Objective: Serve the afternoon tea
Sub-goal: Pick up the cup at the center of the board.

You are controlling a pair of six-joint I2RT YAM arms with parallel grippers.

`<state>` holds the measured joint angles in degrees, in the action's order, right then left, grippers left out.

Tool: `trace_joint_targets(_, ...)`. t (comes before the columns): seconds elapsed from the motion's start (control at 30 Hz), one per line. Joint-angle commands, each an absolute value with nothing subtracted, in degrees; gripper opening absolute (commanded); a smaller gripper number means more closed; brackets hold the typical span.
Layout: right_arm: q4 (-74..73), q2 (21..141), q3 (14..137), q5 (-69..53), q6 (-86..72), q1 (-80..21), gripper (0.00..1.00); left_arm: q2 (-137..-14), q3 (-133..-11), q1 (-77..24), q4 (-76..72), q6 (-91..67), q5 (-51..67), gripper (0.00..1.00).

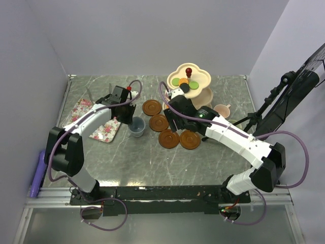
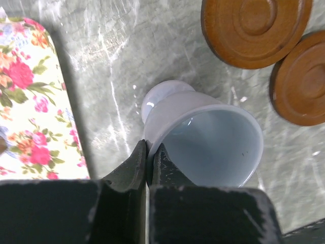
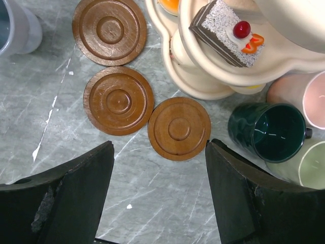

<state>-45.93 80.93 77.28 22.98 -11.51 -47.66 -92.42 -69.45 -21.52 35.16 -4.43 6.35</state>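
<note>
Pinching grey-blue mug (image 2: 203, 137) by its rim, left gripper (image 2: 150, 152); right gripper (image 3: 160, 146) wide open over brown saucers (image 3: 118, 100)

On my counter (image 1: 152, 162), tray (image 1: 101, 124) at left, lone mug (image 1: 136, 126) just right of it, saucers (image 1: 159, 122) between mug and stand (image 1: 189, 79), other mugs (image 3: 274, 133) beyond.

The top view is bright and evenly lit from above, with only soft, pale shadows under the arms on the table (image 1: 152, 162). Its straight wall edges lean outward toward the corners. In the left wrist view, white glare streaks the marble at upper centre and a small highlight sits on the foot of the mug (image 2: 203, 137). The left fingers (image 2: 127, 168) along the bottom edge are dark and soft. In the right wrist view the saucers (image 3: 118, 100) are sharp, thin glare marks the left side, and the right fingers (image 3: 66, 198) at the bottom are blurred.
</note>
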Motion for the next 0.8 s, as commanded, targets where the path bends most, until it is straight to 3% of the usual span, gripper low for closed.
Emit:
trace_joint_targets(0.0, -46.06, 82.09, 80.77, 24.0, -10.81, -47.99, 0.79, -94.04, -72.51, -21.62, 35.24, 1.5, 6.24, 0.08)
trace_joint_targets(0.27, -46.41, 83.23, 82.35, 23.99, -10.2, -47.99, 0.79, -94.14, -72.16, -20.39, 35.42, -10.44, 2.37, 0.61)
trace_joint_targets(0.33, -46.58, 83.06, 82.27, 23.99, -10.37, -47.99, 0.79, -92.99, -71.11, -19.87, 35.77, -14.31, 3.42, 0.67)
trace_joint_targets(0.5, -46.67, 82.88, 82.0, 23.99, -10.63, -47.99, 0.79, -90.71, -69.35, -19.69, 37.61, -21.78, 4.75, 0.69)
trace_joint_targets(0.77, -47.29, 83.32, 82.44, 23.55, -10.81, -48.51, 0.79, -92.02, -68.38, -19.51, 41.74, -27.6, 10.37, 0.6)
